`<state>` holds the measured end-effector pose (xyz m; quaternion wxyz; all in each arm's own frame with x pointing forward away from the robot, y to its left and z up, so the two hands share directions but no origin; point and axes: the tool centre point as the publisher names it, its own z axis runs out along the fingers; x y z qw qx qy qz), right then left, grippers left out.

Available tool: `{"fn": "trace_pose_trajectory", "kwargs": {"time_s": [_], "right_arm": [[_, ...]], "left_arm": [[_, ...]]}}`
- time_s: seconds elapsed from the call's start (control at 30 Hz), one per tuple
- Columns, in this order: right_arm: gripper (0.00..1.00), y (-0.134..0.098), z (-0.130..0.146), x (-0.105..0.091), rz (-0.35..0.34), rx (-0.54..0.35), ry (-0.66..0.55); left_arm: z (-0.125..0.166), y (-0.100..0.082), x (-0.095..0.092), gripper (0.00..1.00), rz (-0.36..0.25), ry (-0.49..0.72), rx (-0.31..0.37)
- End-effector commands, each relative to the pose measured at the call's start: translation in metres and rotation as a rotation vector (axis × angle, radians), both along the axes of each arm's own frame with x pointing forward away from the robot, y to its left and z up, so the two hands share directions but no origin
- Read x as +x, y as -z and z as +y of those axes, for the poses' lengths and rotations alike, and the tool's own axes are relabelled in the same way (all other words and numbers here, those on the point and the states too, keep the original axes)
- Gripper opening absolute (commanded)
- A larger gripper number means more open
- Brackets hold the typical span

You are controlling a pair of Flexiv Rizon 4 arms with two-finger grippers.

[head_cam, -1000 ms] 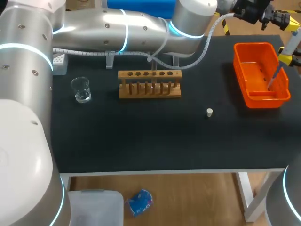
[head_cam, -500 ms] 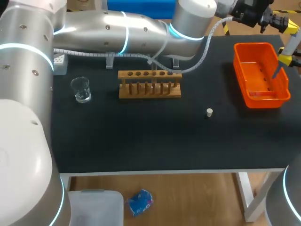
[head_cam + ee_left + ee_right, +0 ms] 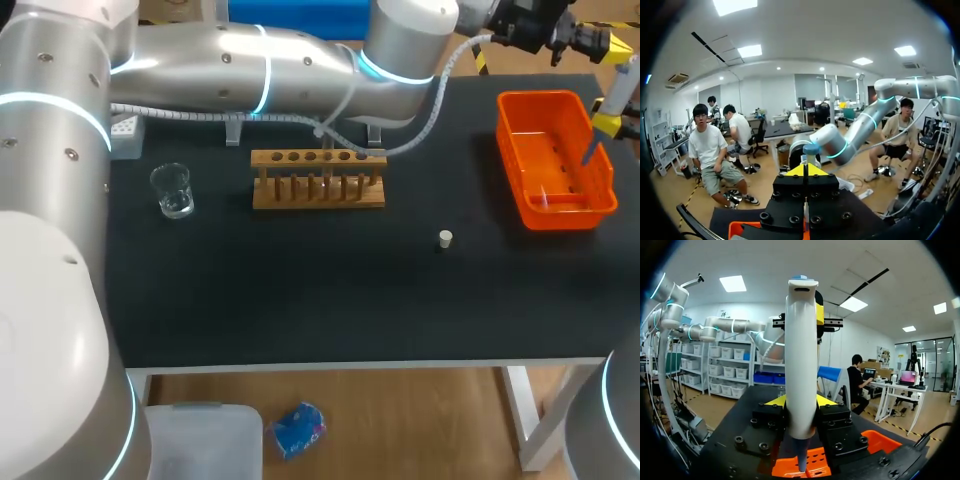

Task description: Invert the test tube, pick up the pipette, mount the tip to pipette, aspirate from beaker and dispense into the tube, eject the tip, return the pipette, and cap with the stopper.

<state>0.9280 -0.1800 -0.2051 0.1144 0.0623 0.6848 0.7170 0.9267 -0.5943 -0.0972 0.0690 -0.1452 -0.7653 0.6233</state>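
The left arm, a thick silver tube ringed in cyan, lies across the back of the matte black table. Its gripper has its yellow tips pressed together just short of the pipette's blue-capped head; whether they touch it cannot be told. The right gripper pinches the smooth white pipette from both sides, holding it upright over the glossy orange plastic bin.

The step in hand looks like ejecting the tip. The tip has already dropped inside the bin; the next move likely calls for the left fingertips to draw away from the pipette's head, so the right can return the pipette.

The slatted wooden rack stands mid-table. The clear glass beaker stands well to its left. The small pale cylindrical stopper lies alone nearer the front. The slender clear tip lies within the bin's walls.
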Motion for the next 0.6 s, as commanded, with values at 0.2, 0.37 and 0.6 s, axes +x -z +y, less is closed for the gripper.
{"fn": "trace_pose_trajectory", "kwargs": {"time_s": [0.2, 0.37, 0.6], "right_arm": [[0.00, -0.0037, -0.0001, -0.0003, 0.000, -0.003, 0.000], [0.00, -0.0037, -0.0001, -0.0003, 0.000, -0.003, 0.000], [0.00, -0.0037, -0.0001, -0.0003, 0.000, -0.003, 0.000]], "left_arm": [[0.0082, -0.0034, -0.0064, 0.00, -0.007, -0.022, 0.008], [0.0082, -0.0034, -0.0064, 0.00, -0.007, -0.022, 0.008], [0.0082, -0.0034, -0.0064, 1.00, -0.007, -0.022, 0.008]]}}
